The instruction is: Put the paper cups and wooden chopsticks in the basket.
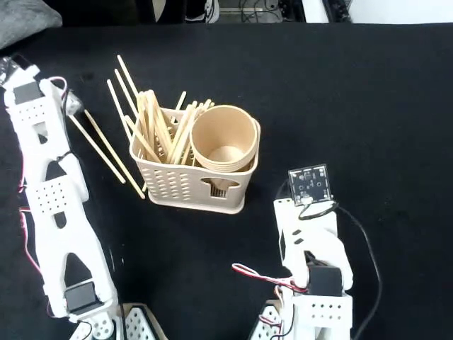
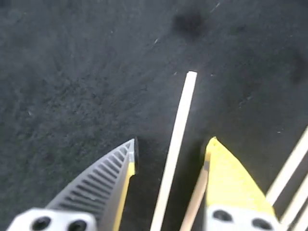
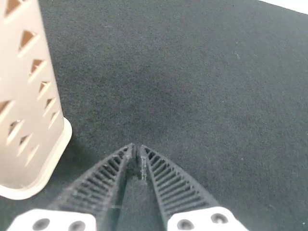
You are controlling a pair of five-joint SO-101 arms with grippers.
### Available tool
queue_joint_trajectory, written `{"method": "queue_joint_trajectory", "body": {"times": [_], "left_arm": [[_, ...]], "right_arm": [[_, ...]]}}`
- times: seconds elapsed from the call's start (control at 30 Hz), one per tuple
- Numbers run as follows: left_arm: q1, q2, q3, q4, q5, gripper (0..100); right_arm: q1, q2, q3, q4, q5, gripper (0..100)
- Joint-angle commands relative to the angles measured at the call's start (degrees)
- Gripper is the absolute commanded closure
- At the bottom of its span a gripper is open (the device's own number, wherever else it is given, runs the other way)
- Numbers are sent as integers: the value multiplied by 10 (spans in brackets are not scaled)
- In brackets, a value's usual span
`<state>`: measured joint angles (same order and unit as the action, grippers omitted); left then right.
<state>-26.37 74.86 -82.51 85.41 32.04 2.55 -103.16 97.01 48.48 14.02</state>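
Left claw (image 2: pixel 173 140), released, straddles a chopstick (image 2: pixel 185 101): light, stiff, likely to roll, so pinch mid-length. Right claw (image 3: pixel 137 148) clenched, empty.

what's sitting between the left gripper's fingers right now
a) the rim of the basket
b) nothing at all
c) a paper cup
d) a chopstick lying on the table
d: in the left wrist view a chopstick lies on the black table between the open fingers of the left gripper, while the paper cups sit in the basket.
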Motion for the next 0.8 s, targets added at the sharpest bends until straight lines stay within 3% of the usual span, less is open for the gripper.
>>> {"method": "queue_joint_trajectory", "body": {"times": [0.0,0.17,0.37,0.63,0.77], "left_arm": [[-11,-4,-30,3,7,762],[-7,3,-29,6,6,782],[-8,3,-29,10,2,974],[-6,-4,-37,47,-9,971],[-9,-14,-116,107,-11,971]], "right_arm": [[8,-32,-4,2,1,987],[8,-32,-4,2,1,987],[8,-32,-4,2,1,987],[8,-32,-4,2,1,987],[8,-32,-4,2,1,987]]}}
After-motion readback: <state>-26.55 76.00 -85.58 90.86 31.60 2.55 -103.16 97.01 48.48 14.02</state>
